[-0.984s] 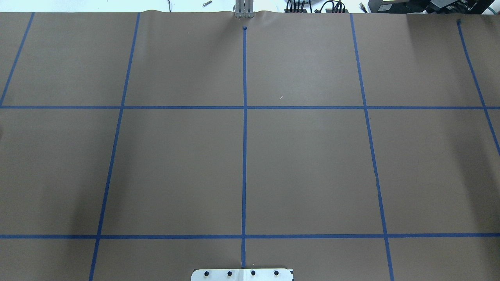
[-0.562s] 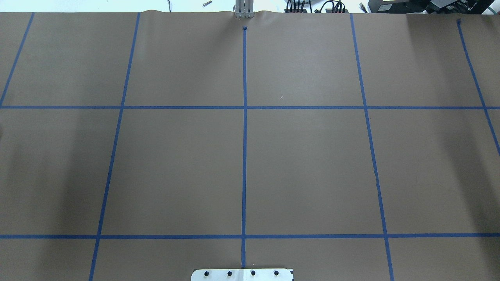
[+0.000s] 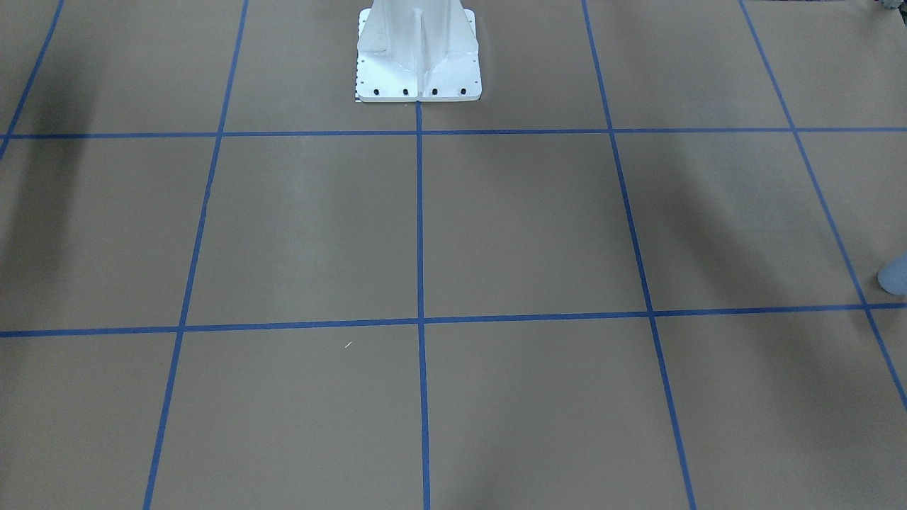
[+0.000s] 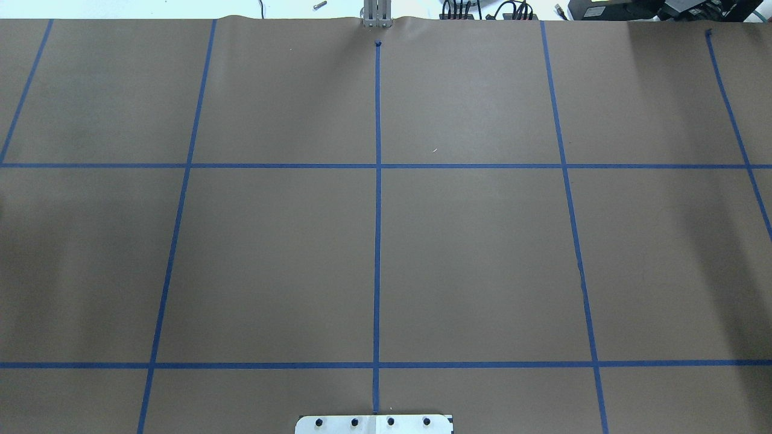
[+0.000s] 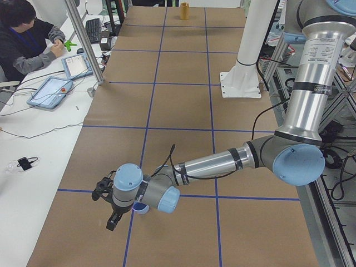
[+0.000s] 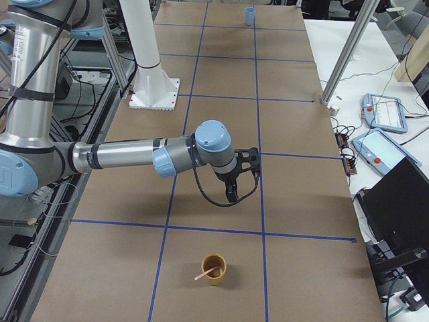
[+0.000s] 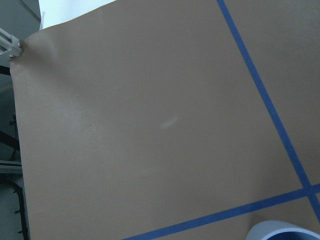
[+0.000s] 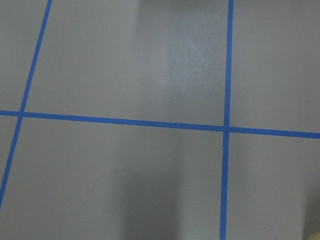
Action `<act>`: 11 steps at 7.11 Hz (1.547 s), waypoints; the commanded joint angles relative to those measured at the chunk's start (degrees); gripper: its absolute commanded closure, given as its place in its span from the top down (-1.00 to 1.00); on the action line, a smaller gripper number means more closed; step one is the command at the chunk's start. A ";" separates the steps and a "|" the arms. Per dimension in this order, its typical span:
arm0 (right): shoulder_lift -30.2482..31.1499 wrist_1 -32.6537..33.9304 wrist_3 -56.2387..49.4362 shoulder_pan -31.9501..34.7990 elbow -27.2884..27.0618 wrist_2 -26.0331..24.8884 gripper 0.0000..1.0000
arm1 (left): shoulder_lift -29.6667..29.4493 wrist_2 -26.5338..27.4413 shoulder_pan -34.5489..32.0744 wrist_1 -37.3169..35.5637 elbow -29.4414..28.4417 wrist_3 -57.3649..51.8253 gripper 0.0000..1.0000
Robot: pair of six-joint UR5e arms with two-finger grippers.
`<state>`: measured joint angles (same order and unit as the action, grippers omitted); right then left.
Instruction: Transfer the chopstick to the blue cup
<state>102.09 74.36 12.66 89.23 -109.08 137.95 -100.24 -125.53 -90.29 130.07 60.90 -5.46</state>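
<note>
The pale pink chopstick leans inside a yellow-brown cup near the table's end on my right. The blue cup stands near the opposite end, mostly hidden behind my left wrist. Its edge shows in the front view, its rim in the left wrist view, and it appears small and far in the right side view. My left gripper hovers just beside the blue cup. My right gripper hangs over the table, well short of the yellow-brown cup. I cannot tell whether either gripper is open or shut.
The robot's white base stands at the table's middle edge. Brown paper with blue tape grid lines covers the table. Metal posts stand along the far edge, and an operator with tablets sits beyond them.
Nothing moves on the table in the overhead view; only the soft shadows at its left and right edges have shifted slightly.
</note>
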 commanded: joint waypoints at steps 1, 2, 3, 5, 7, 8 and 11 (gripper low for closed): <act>0.04 0.00 -0.09 -0.19 0.00 0.04 1.00 | 0.39 -0.41 2.13 0.98 -1.40 1.40 0.96; 0.04 0.00 -0.09 -0.19 0.00 -0.05 1.00 | 0.49 -2.33 2.48 0.98 -1.14 2.64 0.96; 0.04 0.00 -0.18 -0.19 0.00 -0.05 1.00 | 1.10 -4.09 3.01 1.07 -0.96 3.52 0.96; 0.04 0.00 -0.18 -0.19 0.09 -0.14 1.00 | 2.06 -5.25 4.50 2.56 -1.05 3.88 0.96; 0.04 0.00 -0.18 -0.19 0.09 -0.22 1.00 | 2.33 -4.81 5.39 2.65 -1.31 3.70 0.14; 0.04 0.00 -0.18 -0.19 0.09 -0.23 1.00 | 3.03 -4.81 5.39 2.82 -1.31 3.53 -0.56; 0.04 -0.01 -0.26 -0.19 0.09 -0.31 1.00 | 4.17 -6.47 5.74 2.92 3.22 3.26 -1.00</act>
<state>102.13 74.30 12.46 89.03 -108.98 137.61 -96.68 -130.96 -84.64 133.47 61.11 -2.07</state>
